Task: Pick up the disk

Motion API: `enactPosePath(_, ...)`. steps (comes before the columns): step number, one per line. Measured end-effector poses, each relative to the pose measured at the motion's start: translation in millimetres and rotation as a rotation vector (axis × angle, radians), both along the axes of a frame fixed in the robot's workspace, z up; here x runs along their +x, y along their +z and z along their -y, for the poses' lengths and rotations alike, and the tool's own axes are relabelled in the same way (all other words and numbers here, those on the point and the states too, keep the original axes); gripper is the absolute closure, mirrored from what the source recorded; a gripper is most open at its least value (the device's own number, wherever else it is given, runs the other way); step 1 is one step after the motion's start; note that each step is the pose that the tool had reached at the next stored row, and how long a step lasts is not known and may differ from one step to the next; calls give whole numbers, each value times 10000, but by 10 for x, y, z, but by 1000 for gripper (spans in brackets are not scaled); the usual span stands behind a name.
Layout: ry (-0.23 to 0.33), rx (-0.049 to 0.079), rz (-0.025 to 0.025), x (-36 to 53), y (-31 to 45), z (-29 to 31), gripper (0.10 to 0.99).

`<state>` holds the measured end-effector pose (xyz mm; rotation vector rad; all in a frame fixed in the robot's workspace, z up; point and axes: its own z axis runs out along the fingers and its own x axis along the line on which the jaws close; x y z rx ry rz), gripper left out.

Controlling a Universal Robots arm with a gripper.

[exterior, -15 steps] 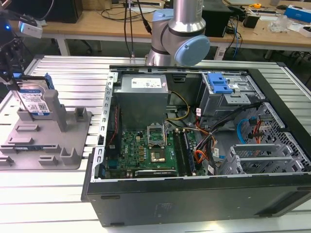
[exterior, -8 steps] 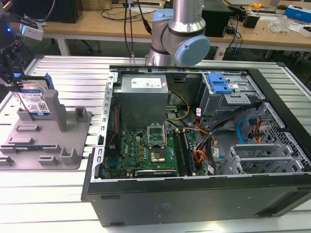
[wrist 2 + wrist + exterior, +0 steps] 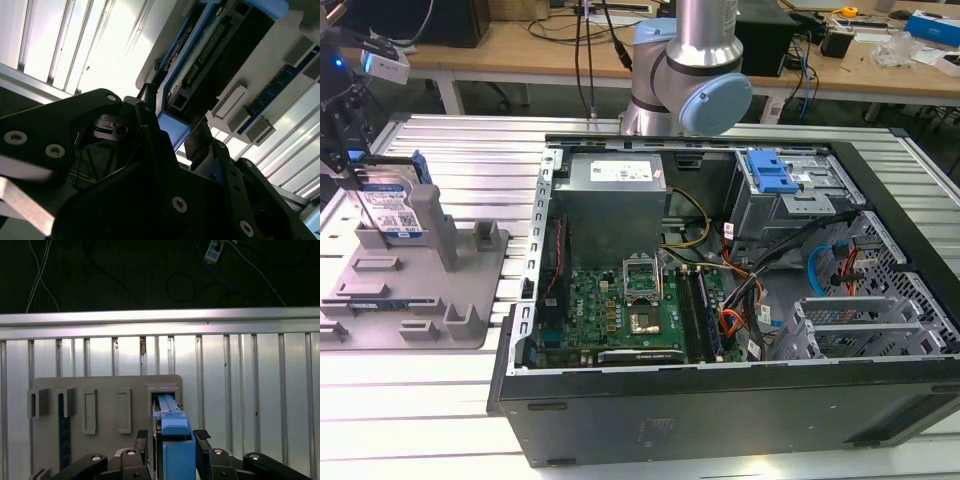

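The disk (image 3: 398, 208) stands on edge in a slot of the grey stand (image 3: 415, 300) at the exterior view's left. Its white-and-blue label faces the camera, and blue rails run along its edges. My gripper (image 3: 358, 172) reaches down onto the disk's upper part. In the first wrist view the disk (image 3: 167, 407) shows edge-on, running down into the stand (image 3: 105, 390), and my gripper (image 3: 172, 436) has one black finger beside each face, not yet closed tight. The second wrist view shows the same, with my gripper (image 3: 175, 125) not yet shut on the disk (image 3: 210, 55).
An open computer case (image 3: 720, 400) lies on the slatted aluminium table (image 3: 440, 400), right of the stand, with a blue drive-bay latch (image 3: 770, 175) inside. The arm's base (image 3: 685, 70) rises behind the case. A thin blue board (image 3: 62, 425) sits in another stand slot.
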<state>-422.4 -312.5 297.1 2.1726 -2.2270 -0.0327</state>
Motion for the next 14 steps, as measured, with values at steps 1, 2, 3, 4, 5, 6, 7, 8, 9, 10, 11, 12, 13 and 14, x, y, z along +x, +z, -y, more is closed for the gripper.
enactPosePath(1,0,0,-1,0,0,0,604)
enactPosePath(2,0,0,-1,0,0,0,604)
enactPosePath(3,0,0,-1,-1,0,0,604)
enactPosePath(4,-1,0,-1,-1,0,0,604)
enactPosePath(5,0,0,-1,-1,0,0,604)
enactPosePath(6,0,0,-1,-1,0,0,620)
enactPosePath(7,0,-2,-1,-1,1,0,686)
enactPosePath(8,0,-1,-1,-1,1,0,686)
enactPosePath(9,0,-1,-1,-1,1,0,686)
enactPosePath(10,0,0,-1,-1,1,0,718)
enactPosePath(11,0,0,-1,-1,0,0,718)
enactPosePath(12,0,0,-1,-1,0,0,718)
enactPosePath(13,0,-1,-1,-1,1,0,718)
enactPosePath(14,0,-1,-1,-1,0,0,718)
